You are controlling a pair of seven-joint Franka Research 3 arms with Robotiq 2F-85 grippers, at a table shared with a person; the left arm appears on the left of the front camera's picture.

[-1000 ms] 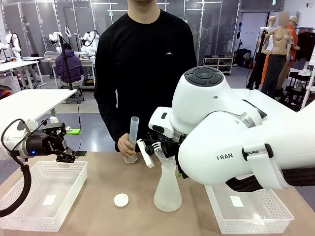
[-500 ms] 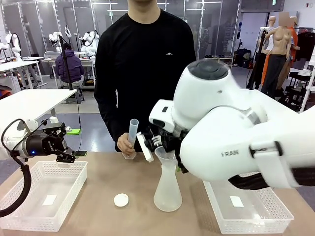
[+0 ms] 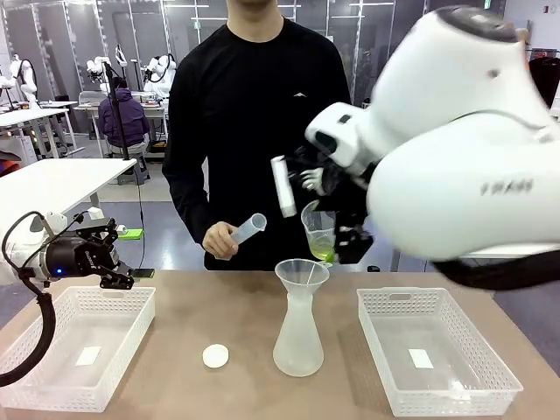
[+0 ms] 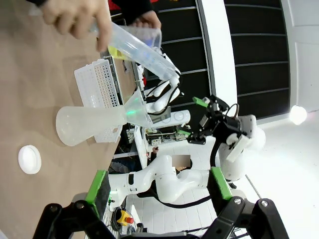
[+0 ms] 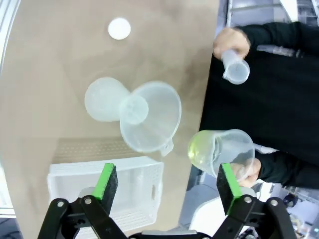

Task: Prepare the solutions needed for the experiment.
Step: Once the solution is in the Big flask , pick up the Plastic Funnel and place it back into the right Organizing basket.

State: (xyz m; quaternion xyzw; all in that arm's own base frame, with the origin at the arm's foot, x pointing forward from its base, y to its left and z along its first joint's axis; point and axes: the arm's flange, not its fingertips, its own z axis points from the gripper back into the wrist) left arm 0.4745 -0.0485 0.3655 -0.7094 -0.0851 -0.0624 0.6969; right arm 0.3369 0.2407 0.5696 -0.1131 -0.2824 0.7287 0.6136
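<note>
Here the pouring step looks to be in hand: the person holds a cup [image 3: 319, 229] of yellow-green solution [image 3: 324, 255] behind the funnel [image 3: 302, 272] in the flask [image 3: 297, 341], which next calls for a steady tilt, while the left hand [image 3: 121, 258] and right hand [image 5: 167, 181] gape wide, empty.

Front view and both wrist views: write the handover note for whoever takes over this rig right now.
Left gripper: open, empty, by the left basket.
Right gripper: open, empty, raised above the table.
One hand of the person holds a tilted measuring cylinder, the other hand a beaker with yellow-green solution.
Funnel sits in the flask; white disc lies beside it.
Left to do: solution into the flask; no pour seen yet.
</note>
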